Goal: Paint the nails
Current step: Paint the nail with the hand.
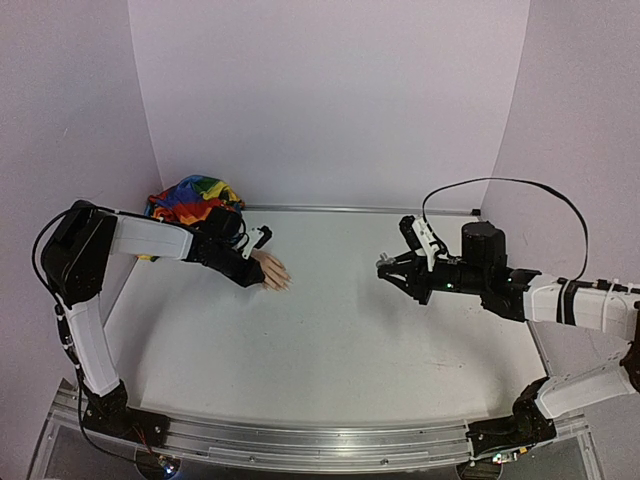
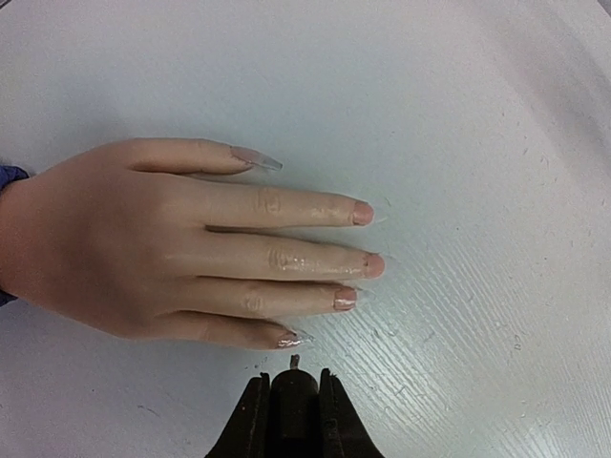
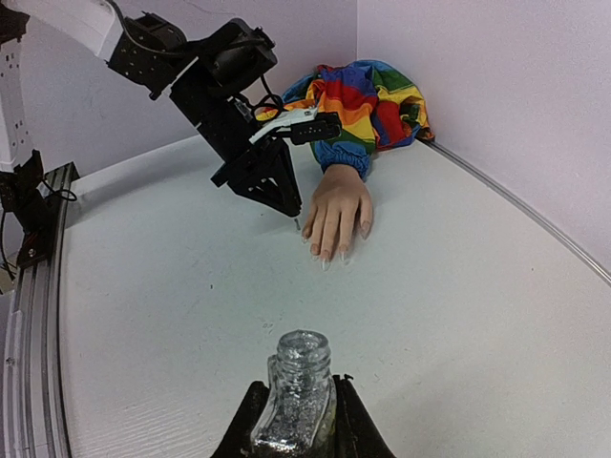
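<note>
The pale fake hand [image 2: 172, 248] lies palm down on the white table, its rainbow sleeve [image 1: 195, 200] behind it. Its nails [image 2: 362, 213] look pinkish and glossy; the little-finger nail [image 2: 288, 338] glitters. My left gripper [image 2: 294, 405] is shut on a dark brush cap [image 2: 294, 391], whose brush tip [image 2: 294, 362] hangs just short of the little-finger nail. In the right wrist view that gripper [image 3: 284, 196] stands beside the hand [image 3: 336, 205]. My right gripper [image 3: 296, 429] is shut on an open glass bottle [image 3: 304, 382] of silver glitter polish, held at mid-table right [image 1: 392, 270].
The white table [image 1: 330, 330] is walled by pale panels at the back and sides. A metal rail [image 1: 300, 445] runs along the near edge with both arm bases. The right arm's black cable [image 1: 520, 185] loops above it.
</note>
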Tool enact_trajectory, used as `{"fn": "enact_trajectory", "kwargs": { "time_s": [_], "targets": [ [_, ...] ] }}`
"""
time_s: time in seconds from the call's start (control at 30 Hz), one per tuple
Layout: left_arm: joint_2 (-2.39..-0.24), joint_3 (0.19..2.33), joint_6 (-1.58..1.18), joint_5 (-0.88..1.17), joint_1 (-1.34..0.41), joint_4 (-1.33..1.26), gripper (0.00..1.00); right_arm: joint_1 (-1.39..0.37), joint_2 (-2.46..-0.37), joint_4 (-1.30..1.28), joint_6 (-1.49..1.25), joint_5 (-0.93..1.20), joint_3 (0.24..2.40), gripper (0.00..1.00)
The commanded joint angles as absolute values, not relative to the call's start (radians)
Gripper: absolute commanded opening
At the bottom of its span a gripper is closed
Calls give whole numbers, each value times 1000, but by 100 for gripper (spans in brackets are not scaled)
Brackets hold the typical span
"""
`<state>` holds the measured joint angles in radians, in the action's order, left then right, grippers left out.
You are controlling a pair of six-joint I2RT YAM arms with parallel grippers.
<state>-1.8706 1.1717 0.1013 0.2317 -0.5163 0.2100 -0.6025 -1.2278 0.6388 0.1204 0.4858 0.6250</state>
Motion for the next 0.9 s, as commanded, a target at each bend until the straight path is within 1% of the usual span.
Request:
{"fn": "enact_trajectory", "kwargs": {
  "time_s": [0.0, 0.87],
  "targets": [
    [-1877, 1199, 117, 221, -515, 189, 0, -604, -1224, 678, 129, 506, 640, 0],
    [-1875, 1186, 122, 221, -514, 150, 0, -605, -1232, 678, 127, 512, 641, 0]
  ]
}}
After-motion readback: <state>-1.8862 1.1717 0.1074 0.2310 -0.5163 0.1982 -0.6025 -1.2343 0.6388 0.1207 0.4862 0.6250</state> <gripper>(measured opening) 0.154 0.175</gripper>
